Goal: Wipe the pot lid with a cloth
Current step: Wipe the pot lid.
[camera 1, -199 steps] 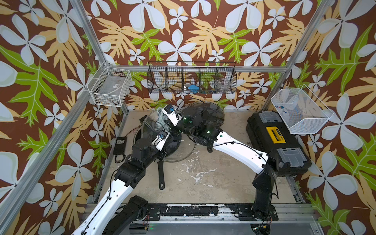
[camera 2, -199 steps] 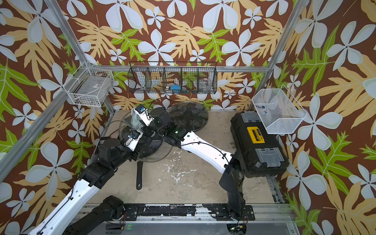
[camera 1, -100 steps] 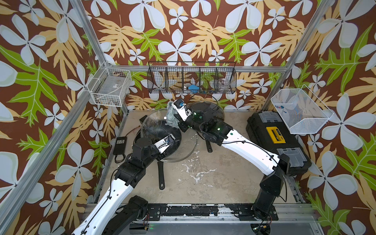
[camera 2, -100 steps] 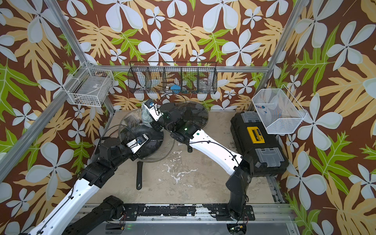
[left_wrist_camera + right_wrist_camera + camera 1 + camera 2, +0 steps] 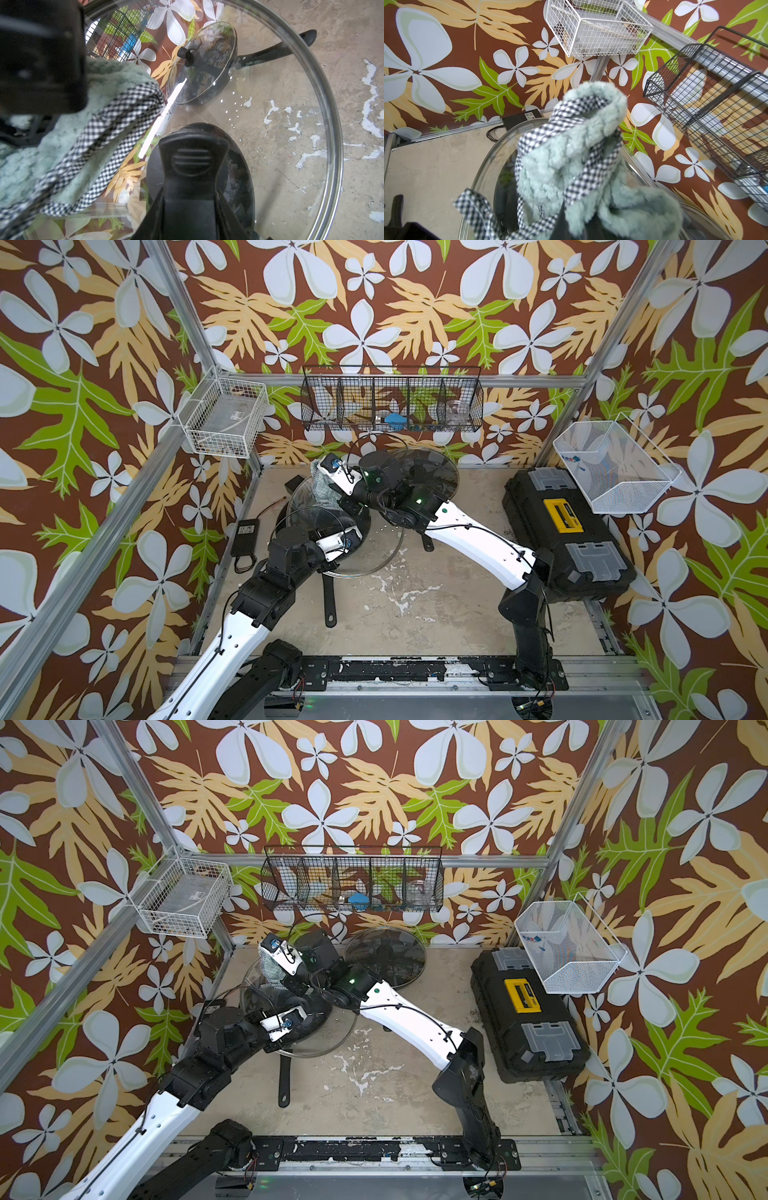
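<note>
left gripper (image 5: 353, 536) clamped on pot lid (image 5: 291, 176), right gripper (image 5: 331, 485) pinching cloth (image 5: 560, 158), adapter (image 5: 521, 120) marked CE

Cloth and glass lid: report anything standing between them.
Nothing visible does. The cloth, pinched by the right gripper, looks pressed straight against the upper part of the tilted glass lid, which the left gripper holds at its middle.
</note>
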Controlling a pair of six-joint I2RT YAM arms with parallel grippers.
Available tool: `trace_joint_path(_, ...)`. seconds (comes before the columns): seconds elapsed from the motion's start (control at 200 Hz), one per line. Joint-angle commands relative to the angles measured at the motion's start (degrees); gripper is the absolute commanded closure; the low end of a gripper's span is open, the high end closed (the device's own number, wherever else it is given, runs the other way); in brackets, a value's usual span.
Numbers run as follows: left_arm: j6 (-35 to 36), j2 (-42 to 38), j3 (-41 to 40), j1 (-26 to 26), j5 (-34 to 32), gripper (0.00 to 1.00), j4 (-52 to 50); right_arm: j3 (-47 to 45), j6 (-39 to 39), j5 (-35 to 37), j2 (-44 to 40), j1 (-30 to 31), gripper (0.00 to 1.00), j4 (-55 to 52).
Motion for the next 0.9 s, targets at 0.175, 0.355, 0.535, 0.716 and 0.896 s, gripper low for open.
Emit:
trace_joint_path(0.175,-8.26,-1.12,-0.71,-0.08,2.09,1.00,16.86,-21.88,4.81,3.99,-15.76,-4.85,1.00,10.27)
trace_joint_path(0.355,-25.37,-1.80,-3.40,-0.08,5.52,1.00,24.50,-33.80,5.89,4.96,-23.64,-5.88,1.00,12.31)
trace_joint_path(0.535,-38.19,-0.82,-3.51,-0.08,0.91,1.00,28.80,-41.17,8.72,0.97,-28.57,-5.51,1.00,12.84)
trace_joint_path(0.716,-48.80,-0.61,-2.75,-0.08,-6.04,1.00,32.27,-44.91,9.17,2.07,-29.74,-1.21,1.00,14.06)
trace_joint_path(0.896,-57.07,-0.02,-0.99,-0.08,-9.68,1.00,32.12,-44.36,9.11,3.64,-26.68,3.15,1.00,14.84)
